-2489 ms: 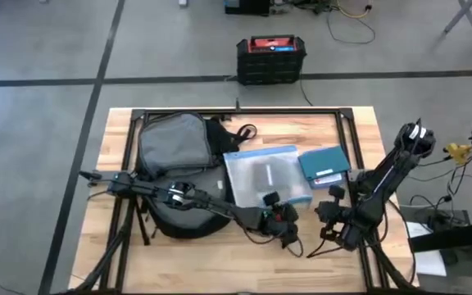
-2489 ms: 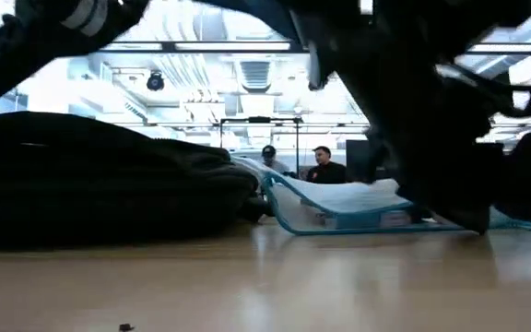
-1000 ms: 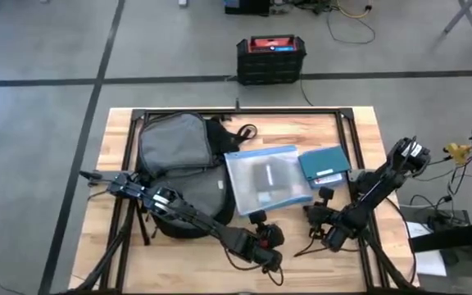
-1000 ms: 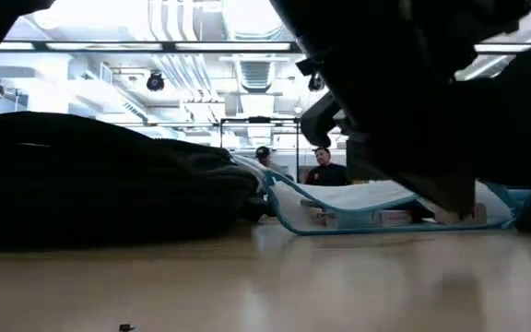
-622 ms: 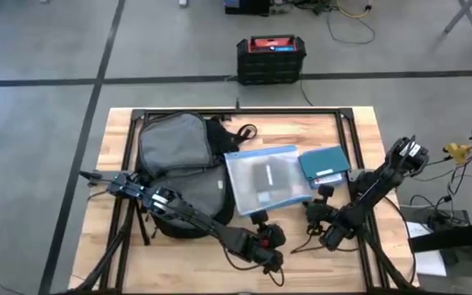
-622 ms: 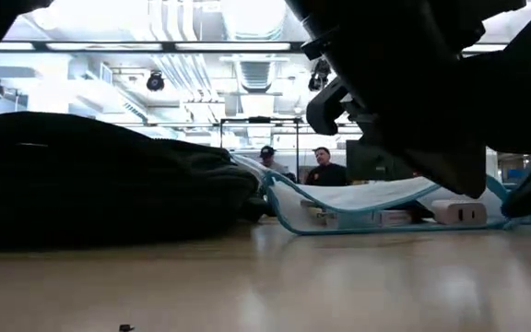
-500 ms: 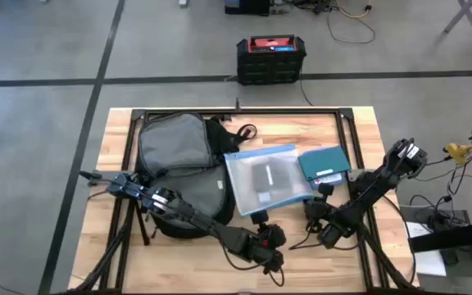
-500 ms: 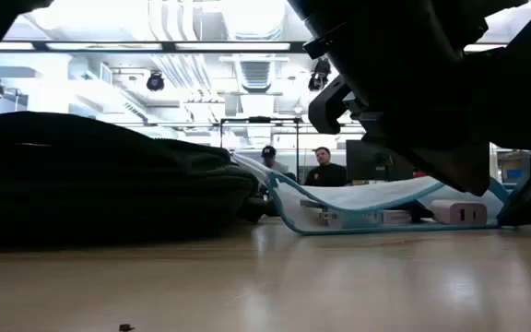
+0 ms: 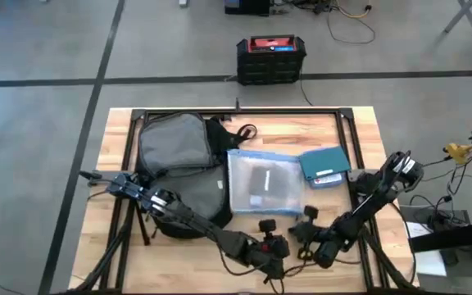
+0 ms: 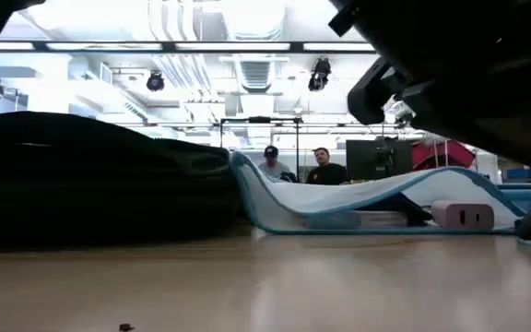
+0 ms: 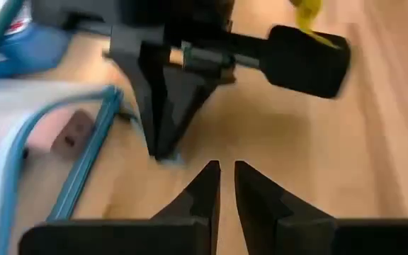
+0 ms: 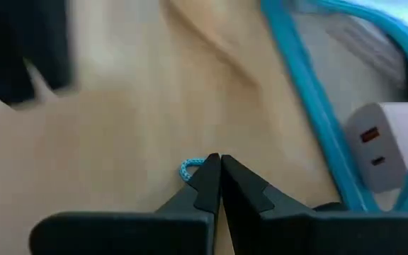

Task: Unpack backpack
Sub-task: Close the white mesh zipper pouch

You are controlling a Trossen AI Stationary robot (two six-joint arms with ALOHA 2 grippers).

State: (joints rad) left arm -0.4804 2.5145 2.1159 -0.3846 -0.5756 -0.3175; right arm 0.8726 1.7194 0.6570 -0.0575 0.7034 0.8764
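Clear pouch nearer front edge, flatter

Seen from straight above: wooden counter with a black frame. Backpack lying open at left-centre, grey lining up, black straps trailing toward the far edge. Just beside it, touching, a clear blue-edged zip pouch; next to that, a teal box. Left gripper and right gripper low near the front edge, close together, just in front of the pouch. Beyond the counter, on the grey floor, a black box with red top.
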